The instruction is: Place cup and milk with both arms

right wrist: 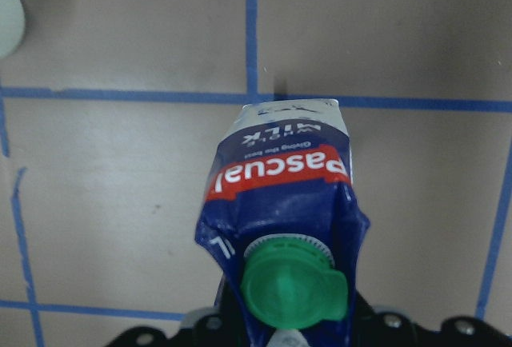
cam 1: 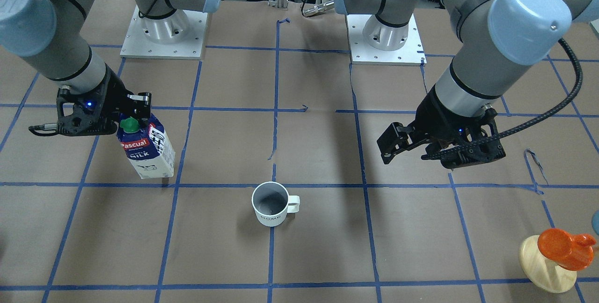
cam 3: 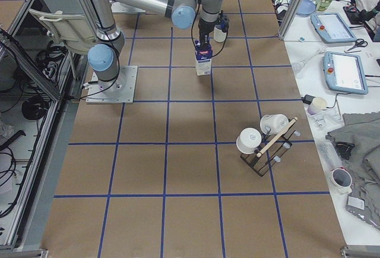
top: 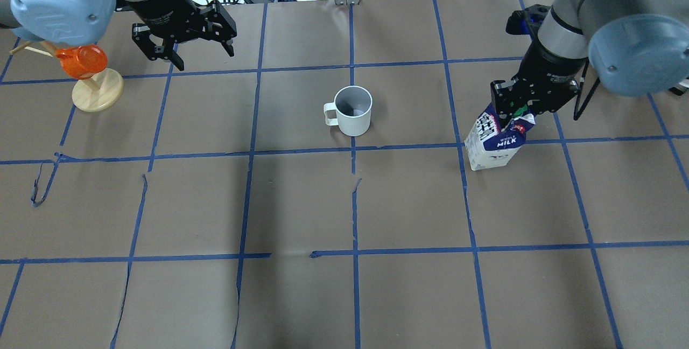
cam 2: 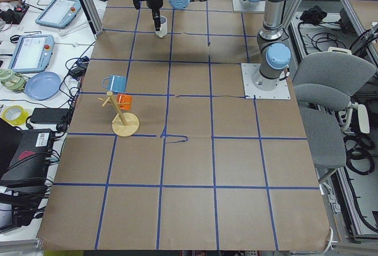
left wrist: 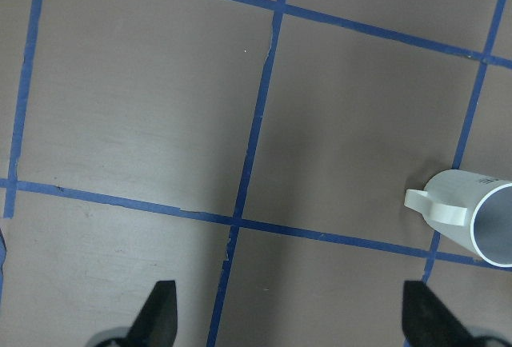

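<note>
— What's on the right side?

— My right tool (top: 514,111) is clamped on the top of the milk (top: 494,147), jaws pinching the gable just by the green cap (right wrist: 294,287). The carton is tilted, with its base low at the desk (top: 301,203). I cannot tell whether a corner touches down.

— And the left?

— My left tool (top: 203,51) hovers above the desk with its jaws spread wide and nothing between them. It is well away from the orange cup (top: 81,61) on the wooden stand (top: 98,96).

— Where is the cup?

— The cup (top: 352,111) stands upright on the desk, roughly midway between my two arms, well apart from both tools. Its handle points toward my left side. On my left wrist camera it shows only at the edge of the frame, off to one side of the open jaws.
</note>
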`<state>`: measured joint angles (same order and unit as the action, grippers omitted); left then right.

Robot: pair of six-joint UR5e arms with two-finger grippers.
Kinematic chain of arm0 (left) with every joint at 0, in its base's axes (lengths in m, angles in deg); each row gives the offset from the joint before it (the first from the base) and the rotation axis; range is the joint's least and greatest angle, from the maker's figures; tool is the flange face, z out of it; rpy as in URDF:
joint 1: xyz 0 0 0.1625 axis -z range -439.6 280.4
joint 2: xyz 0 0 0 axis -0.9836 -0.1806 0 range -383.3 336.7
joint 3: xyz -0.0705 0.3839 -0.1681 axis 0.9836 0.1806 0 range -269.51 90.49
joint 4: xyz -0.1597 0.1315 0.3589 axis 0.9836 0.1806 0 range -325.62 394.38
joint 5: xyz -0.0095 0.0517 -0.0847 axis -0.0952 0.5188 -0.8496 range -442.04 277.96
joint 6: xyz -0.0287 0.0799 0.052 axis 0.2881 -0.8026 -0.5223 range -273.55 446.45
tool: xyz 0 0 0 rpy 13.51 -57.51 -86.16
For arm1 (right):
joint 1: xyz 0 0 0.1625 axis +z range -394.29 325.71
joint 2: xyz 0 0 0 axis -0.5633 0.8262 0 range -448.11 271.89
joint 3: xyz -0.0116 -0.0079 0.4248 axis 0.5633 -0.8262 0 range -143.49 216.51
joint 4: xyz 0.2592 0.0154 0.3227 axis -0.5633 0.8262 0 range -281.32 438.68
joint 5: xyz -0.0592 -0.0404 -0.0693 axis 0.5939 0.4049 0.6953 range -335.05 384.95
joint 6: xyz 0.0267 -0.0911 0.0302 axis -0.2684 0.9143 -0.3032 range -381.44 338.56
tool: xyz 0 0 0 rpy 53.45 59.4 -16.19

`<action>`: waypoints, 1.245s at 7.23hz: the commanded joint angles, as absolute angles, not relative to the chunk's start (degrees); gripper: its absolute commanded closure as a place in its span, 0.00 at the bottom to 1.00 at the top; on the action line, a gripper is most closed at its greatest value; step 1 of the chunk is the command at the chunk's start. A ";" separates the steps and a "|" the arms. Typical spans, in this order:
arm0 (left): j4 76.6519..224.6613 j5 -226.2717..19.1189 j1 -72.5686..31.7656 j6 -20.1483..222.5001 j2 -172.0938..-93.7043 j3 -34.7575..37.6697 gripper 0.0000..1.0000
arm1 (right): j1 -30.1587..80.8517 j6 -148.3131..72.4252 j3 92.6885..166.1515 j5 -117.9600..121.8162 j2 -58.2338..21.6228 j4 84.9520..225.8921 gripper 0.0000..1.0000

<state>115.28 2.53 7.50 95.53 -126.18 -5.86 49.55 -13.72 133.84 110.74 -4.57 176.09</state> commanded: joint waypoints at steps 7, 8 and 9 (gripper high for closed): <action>120.69 7.17 6.01 88.38 -120.44 -2.86 0.00 | 65.64 -36.38 121.59 107.04 -19.38 186.16 0.98; 120.69 6.90 6.01 88.29 -119.73 -2.07 0.00 | 65.82 -35.78 121.85 107.82 -19.73 186.86 0.73; 120.69 6.90 6.10 88.38 -119.37 -1.02 0.00 | 65.82 -35.07 121.85 108.18 -19.82 186.69 0.30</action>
